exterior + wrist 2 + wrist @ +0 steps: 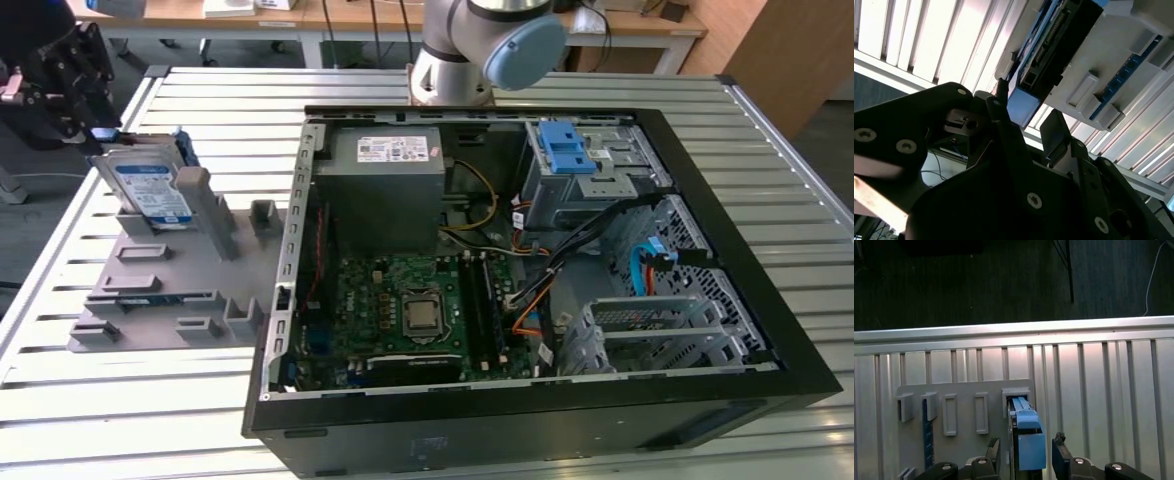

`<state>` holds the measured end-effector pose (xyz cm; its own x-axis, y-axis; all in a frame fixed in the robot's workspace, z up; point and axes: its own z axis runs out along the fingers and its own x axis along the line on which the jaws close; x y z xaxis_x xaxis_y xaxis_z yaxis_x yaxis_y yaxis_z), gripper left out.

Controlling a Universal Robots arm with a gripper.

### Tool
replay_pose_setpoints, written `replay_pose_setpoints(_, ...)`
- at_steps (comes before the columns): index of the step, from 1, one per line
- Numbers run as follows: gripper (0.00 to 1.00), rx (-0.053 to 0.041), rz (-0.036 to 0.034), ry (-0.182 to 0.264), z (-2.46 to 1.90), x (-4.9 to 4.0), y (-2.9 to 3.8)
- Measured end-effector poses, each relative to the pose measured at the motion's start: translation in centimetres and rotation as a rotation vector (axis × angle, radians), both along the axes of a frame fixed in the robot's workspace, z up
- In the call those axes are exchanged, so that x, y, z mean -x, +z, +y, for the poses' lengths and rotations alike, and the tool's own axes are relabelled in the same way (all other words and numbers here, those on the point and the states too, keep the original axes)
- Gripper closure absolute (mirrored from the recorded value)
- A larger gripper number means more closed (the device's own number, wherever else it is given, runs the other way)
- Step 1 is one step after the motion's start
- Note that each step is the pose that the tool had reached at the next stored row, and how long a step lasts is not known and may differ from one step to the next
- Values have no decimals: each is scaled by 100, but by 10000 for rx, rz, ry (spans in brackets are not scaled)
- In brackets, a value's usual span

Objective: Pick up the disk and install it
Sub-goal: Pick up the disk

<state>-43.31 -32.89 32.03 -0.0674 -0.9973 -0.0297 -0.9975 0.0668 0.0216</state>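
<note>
Disk (144, 190): stands on edge, upright, in a slot of the grey stand, with its white-and-blue label facing the camera in the exterior view. It sits at about nine o'clock from the middle of the computer case, outside the case.
Disk, wrist views: seen edge-on in the first wrist view (1026, 437) with its blue rail toward the camera. In the second wrist view (1056, 37) its dark connector edge shows.
Gripper (94, 125): at about eleven o'clock from the disk in the exterior view, close over the disk's upper end.
Jaws: apart. In the first wrist view the gripper (1026, 454) straddles the blue rail end, with one of the fingers (994, 450) on each side and a thin gap between each finger and the disk. They are not clamped on it.
Grey stand (160, 290): a flat plate with several upright tabs and slots, lying on the table just beside the case.
Table (134, 400): slatted metal, carrying both stand and case.
Computer case (534, 420): black, lying open.
Power supply (387, 150): grey box, at about ten o'clock inside the case.
Blue latch (567, 150): at about one o'clock inside the case, on the drive cage.
Circuit board (414, 310): green, at about eight o'clock inside the case.
Arm (481, 40): its base stands on the table at twelve o'clock beyond the case.
</note>
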Motion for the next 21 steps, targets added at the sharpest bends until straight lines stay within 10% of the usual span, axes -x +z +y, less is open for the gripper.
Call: replay_pose_setpoints(21, 55, -25, -2, 194, 2, 23, -185)
